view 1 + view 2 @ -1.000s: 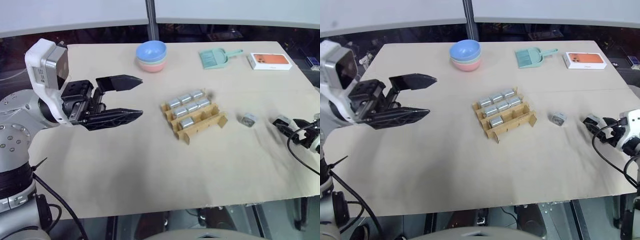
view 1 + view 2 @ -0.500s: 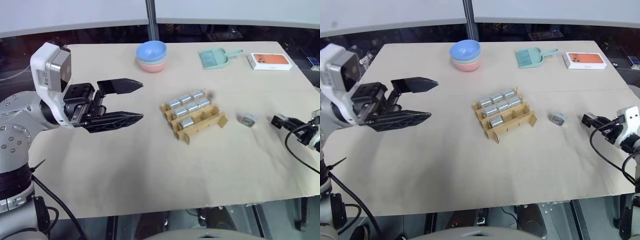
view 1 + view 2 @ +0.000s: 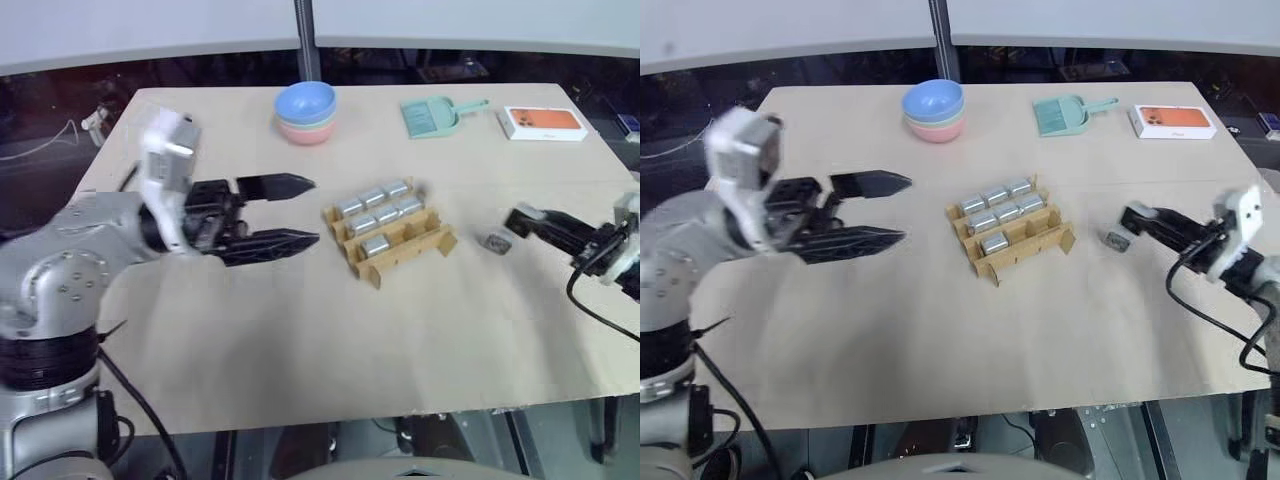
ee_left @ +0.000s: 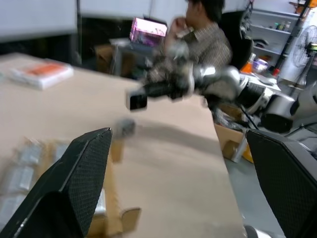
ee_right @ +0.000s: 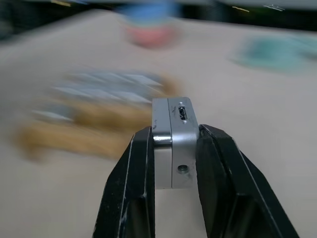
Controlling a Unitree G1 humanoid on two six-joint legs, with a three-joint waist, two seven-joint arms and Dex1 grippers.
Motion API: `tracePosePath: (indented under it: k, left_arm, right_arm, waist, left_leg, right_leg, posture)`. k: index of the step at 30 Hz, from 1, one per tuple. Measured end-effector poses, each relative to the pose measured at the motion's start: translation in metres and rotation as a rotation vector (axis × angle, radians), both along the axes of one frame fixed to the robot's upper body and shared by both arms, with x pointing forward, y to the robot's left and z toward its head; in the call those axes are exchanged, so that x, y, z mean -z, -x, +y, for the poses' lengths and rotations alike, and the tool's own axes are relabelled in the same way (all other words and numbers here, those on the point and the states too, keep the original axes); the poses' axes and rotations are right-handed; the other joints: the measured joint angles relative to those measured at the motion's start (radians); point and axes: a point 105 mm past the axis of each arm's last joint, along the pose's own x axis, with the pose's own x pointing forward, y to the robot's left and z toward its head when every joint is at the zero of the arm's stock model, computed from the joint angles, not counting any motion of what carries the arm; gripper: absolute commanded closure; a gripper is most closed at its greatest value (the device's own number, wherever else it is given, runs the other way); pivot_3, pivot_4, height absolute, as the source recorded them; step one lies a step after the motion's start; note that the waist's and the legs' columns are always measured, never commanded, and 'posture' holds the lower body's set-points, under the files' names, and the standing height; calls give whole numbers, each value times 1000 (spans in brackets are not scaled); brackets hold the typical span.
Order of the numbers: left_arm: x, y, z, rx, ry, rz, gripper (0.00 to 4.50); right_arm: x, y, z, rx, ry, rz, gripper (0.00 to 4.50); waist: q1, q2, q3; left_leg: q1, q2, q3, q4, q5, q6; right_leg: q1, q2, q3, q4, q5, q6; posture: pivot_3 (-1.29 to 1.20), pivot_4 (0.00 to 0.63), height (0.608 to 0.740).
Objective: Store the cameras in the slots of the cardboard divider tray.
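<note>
My right gripper [image 5: 173, 144] squeezes camera [image 5: 173, 141]. Left gripper [image 3: 295, 212] wide open, empty. Tray [image 3: 400, 245] mid-table, seven cameras inside. Bowls [image 3: 305, 112], dustpan [image 3: 432, 115], box [image 3: 543, 123] along far edge. One camera [image 3: 496, 241] near right edge.

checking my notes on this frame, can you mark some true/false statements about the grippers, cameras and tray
1. The right gripper is shut on a small silver-grey boxy camera. True.
2. The left gripper holds a camera. False: its fingers are open, nothing between them.
3. The brown cardboard divider tray has every slot filled. False: its front row stands open.
4. A loose silver-grey camera lies on the table right of the tray. True.
5. The stacked pastel bowls sit inside the tray. False: they stand apart, near the far edge.
</note>
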Motion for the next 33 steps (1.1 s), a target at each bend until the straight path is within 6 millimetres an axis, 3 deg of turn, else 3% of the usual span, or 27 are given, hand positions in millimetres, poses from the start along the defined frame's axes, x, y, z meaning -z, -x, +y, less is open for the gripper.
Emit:
tracePosePath:
  k: [8, 12, 18, 23, 26, 29, 33]
  left_arm:
    - [12, -22, -48, 85, 110, 19, 0]
    - [15, -18, -55, 137, 123, 38, 0]
    - [16, -15, -53, 164, 107, 28, 0]
    - [18, -15, -45, 165, 71, 20, 0]
    - [26, -17, -35, 124, 20, 15, 0]
    - [23, -19, -17, 64, -18, -2, 0]
    - [16, -17, 5, 9, -87, -36, 0]
  right_arm:
    - [-36, 37, 99, -441, -118, 23, 3895]
    - [-34, 43, 122, -509, -149, 61, 3895]
    - [-31, 43, 130, -518, -155, 79, 3895]
    - [-27, 37, 125, -479, -133, 66, 3895]
    - [-13, 20, 108, -384, -87, 75, 3895]
    - [7, -5, 91, -288, 73, 0, 3895]
    - [15, -31, 87, -285, 190, -111, 3895]
  waist:
    - [2, -2, 1]
    - [1, -2, 1]
    - [3, -2, 1]
    - [1, -2, 1]
    - [0, -2, 1]
    - [-2, -2, 1]
    - [-10, -1, 2]
  left_leg:
    - [-3, -1, -3, 0, 0, 0]
    - [-12, -1, -5, 1, 0, 0]
    - [-12, -1, -5, 2, 0, 0]
    - [-12, -2, -5, 2, 0, 0]
    - [-12, -2, -5, 2, 0, 0]
    - [-11, -2, -4, 2, 0, 0]
    - [-11, -2, -3, 1, 0, 0]
  right_leg:
    - [-2, 0, -2, -1, 1, -1]
    - [-9, 0, -4, 0, 1, -1]
    - [-8, -1, -4, -1, 1, -1]
    - [-8, 0, -4, 0, 1, -1]
    - [-9, -1, -4, 0, 1, -1]
    - [-9, 0, -4, 0, 1, 0]
    - [-10, 1, -3, 0, 1, 0]
  posture:
    - [0, 150, 740]
    - [0, 150, 740]
    - [0, 150, 740]
    - [0, 150, 740]
    - [0, 150, 740]
    - [0, 150, 740]
    - [0, 150, 740]
